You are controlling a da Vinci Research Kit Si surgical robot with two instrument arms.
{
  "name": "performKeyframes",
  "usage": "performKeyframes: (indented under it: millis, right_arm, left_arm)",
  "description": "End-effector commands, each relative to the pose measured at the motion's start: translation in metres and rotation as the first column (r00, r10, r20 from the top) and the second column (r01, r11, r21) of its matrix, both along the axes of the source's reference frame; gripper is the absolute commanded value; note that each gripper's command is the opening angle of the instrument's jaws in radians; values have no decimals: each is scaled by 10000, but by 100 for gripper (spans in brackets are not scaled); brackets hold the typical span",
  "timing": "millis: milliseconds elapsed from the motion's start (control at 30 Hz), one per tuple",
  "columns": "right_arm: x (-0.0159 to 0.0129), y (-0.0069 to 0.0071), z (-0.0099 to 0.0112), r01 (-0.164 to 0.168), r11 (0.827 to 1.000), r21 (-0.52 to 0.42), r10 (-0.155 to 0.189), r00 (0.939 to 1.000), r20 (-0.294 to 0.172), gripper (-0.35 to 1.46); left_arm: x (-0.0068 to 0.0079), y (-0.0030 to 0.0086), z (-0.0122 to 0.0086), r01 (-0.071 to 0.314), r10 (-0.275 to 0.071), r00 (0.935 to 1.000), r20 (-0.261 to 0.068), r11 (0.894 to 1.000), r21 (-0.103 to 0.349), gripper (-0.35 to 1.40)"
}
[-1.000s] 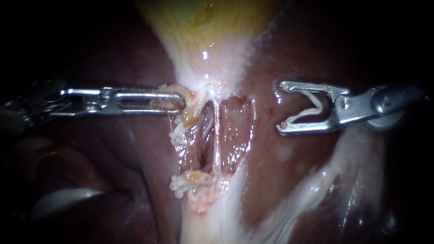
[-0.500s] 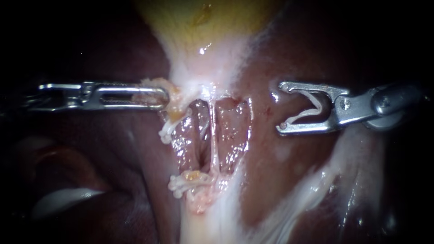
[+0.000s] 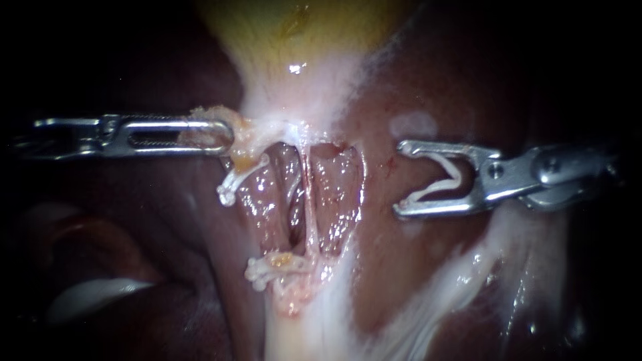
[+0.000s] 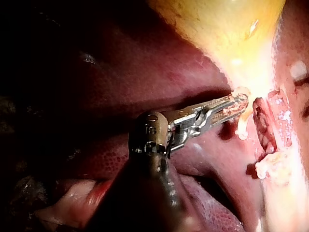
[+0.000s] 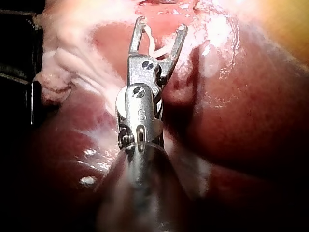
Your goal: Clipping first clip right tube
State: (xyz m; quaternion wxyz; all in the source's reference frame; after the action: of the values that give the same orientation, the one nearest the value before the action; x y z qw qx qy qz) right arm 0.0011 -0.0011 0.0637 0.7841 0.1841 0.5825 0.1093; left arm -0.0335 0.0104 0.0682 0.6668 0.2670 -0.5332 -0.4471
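The left instrument has its jaws clamped together on a scrap of pale yellowish tissue at the foot of the gallbladder. The right instrument has its jaws wide apart over the liver, touching nothing, with a white open clip seated between them. Ahead of these open jaws, and well apart from them, a thin pale tube runs down through the wet opened pocket between the two instruments. Just below the left jaws hangs a white clip; a second one sits farther below them, beside the tube's lower end.
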Motion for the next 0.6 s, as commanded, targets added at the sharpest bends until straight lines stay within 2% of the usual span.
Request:
performKeyframes:
  millis: [33, 200, 333, 600]
  right_arm:
    - [6, -4, 3, -57, 9997, 224, 57, 10000, 3, 49]
    - [38, -25, 23, -162, 9926, 1200, 166, 9999, -19, 49]
    - [59, -36, 41, -188, 9854, 1691, 196, 9998, -28, 49]
    - [86, -46, 73, -94, 9763, 2164, 118, 9999, -98, 49]
  left_arm:
    - [0, 0, -3, 10, -10, 10000, -9, 10000, 0, -35]
    - [-1, -1, -9, 65, -65, 10000, 9, 10000, 70, -35]
    - [-2, -2, -14, 96, -96, 9999, 39, 10000, 14, -35]
    - [-3, -4, -24, 128, -128, 9999, 72, 9999, -20, -35]
